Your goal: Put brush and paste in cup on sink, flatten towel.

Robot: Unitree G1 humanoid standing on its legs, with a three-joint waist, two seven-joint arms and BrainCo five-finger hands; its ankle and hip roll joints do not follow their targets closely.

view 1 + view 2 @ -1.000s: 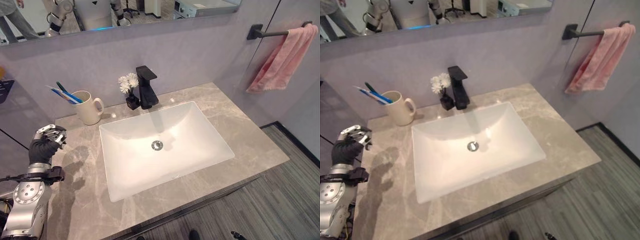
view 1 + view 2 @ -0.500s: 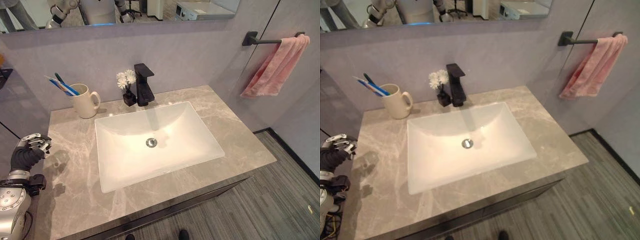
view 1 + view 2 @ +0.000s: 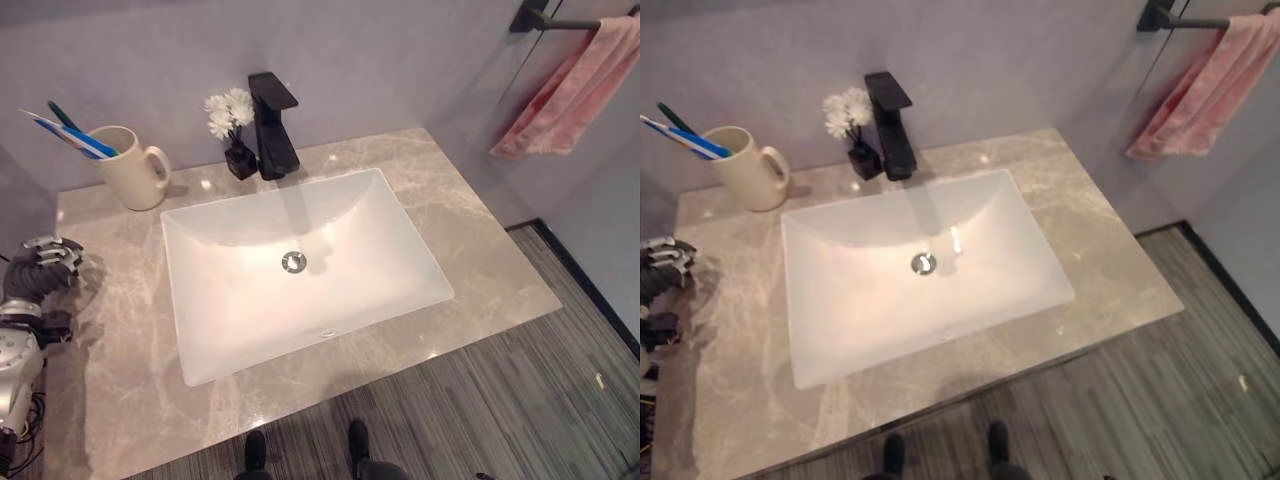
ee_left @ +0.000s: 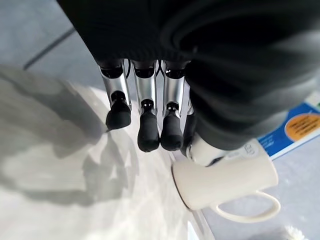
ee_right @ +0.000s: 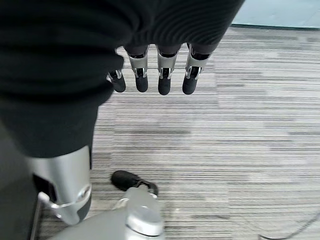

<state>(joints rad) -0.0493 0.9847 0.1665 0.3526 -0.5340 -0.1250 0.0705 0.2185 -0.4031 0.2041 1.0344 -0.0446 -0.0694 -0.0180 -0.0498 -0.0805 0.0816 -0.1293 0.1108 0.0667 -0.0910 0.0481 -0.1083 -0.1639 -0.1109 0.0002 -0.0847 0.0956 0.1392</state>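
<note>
Grey marble counter [image 3: 480, 260] is surrounding a white sink [image 3: 300, 265]; brush and paste [image 3: 62, 132] are already standing in the cup [image 3: 125, 168] at its back corner. Remaining item: pink towel [image 3: 575, 85], hanging bunched on the wall bar [image 3: 560, 20], likely soft, light and limp, best taken at a lower edge. Left hand [image 3: 38, 268] is hovering over the counter's left end, fingers loosely curled, holding nothing. Right hand [image 5: 150, 75] is hanging above the floor, fingers relaxed, empty.
</note>
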